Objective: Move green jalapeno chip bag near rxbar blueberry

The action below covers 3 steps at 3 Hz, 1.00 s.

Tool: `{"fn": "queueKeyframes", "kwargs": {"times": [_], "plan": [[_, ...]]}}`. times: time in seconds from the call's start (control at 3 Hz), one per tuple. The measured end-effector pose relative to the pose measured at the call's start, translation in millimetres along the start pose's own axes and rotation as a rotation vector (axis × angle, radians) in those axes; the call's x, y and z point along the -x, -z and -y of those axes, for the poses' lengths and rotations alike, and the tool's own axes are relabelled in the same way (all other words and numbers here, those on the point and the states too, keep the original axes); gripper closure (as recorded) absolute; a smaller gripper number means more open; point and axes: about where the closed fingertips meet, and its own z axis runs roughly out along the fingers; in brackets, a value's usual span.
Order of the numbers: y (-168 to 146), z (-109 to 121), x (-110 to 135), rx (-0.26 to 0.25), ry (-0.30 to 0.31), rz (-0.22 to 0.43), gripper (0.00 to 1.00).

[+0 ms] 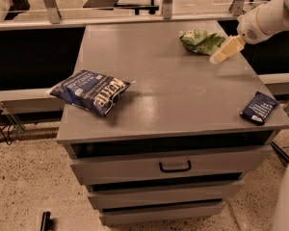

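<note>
The green jalapeno chip bag, small and crumpled, lies at the far right of the grey cabinet top. The rxbar blueberry, a flat dark navy wrapper, lies at the front right corner. My gripper comes in from the right on a white arm, its cream fingers just right of the green bag and slightly in front of it, low over the surface. It holds nothing that I can see.
A larger dark blue chip bag with white lettering lies at the front left. The cabinet has drawers with a dark handle below. Rails and chair bases stand behind the cabinet.
</note>
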Motion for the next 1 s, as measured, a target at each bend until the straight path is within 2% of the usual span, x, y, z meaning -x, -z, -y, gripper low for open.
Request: {"fn": "queueKeyframes", "kwargs": {"times": [0.33,0.67,1.0], "plan": [[-13,-1,-2,0.008,-0.006,0.004,0.0],[-24,0,-6,0.012,-0.007,0.0,0.15],[-28,1,-10,0.014,-0.007,-0.001,0.38]]}}
